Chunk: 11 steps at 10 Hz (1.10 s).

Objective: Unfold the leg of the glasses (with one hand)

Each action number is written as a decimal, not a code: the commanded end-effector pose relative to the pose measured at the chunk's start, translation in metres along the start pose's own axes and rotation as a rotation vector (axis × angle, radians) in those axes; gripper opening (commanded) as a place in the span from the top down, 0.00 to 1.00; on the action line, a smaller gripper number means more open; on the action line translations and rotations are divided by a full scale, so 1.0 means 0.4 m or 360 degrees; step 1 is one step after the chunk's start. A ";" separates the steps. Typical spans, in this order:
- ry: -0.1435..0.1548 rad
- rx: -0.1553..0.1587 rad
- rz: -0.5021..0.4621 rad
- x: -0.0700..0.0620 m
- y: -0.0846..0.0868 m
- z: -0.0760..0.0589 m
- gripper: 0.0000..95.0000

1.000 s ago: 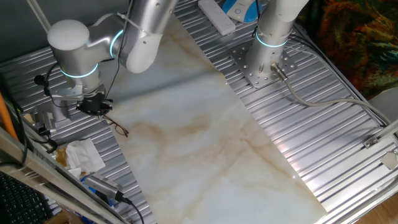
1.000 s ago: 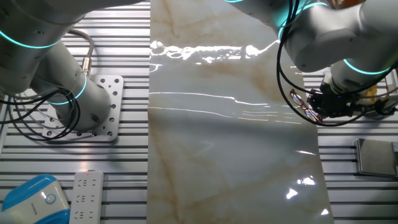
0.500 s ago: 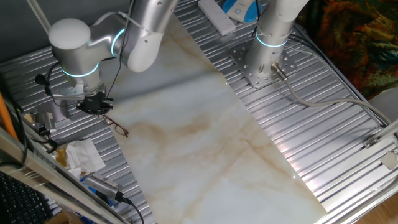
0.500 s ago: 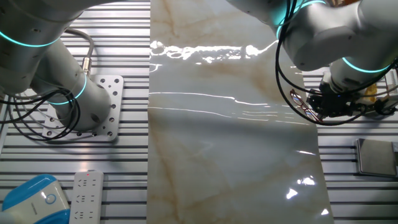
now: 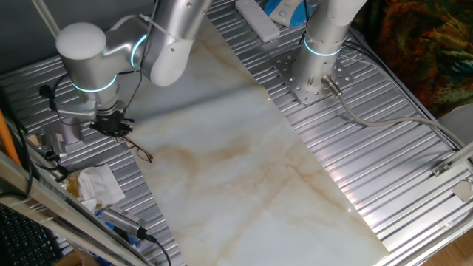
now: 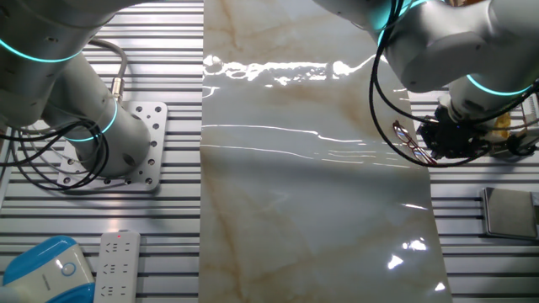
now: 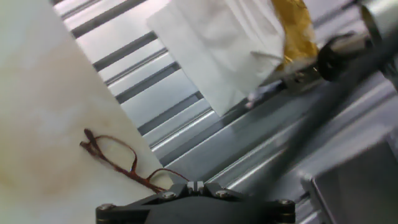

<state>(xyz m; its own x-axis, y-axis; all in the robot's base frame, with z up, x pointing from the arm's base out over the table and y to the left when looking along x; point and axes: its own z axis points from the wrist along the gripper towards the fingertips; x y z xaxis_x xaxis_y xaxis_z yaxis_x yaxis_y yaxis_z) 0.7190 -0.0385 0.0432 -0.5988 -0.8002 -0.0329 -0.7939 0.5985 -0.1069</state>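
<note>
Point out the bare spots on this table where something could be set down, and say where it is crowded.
Most of the marble sheet is bare, from the glasses across to the arm's mounting plate. The ribbed metal beside the grey cable is bare too. It is crowded at the sheet's edge by the glasses: the claw sits there, with a crumpled tissue alongside.

The arm reaches down near the table's edge; its gripper (image 5: 111, 125) (image 6: 449, 141) points downward, wrist bent; in the hand view the fingers appear closed together with nothing between them.
</note>
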 end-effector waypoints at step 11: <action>-0.0062 -0.0137 0.1331 -0.025 -0.032 0.008 0.80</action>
<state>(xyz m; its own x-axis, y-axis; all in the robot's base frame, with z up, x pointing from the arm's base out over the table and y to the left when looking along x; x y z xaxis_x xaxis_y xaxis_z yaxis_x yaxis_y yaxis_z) 0.7337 -0.0380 0.0426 -0.9719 -0.2107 -0.1051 -0.2133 0.9769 0.0140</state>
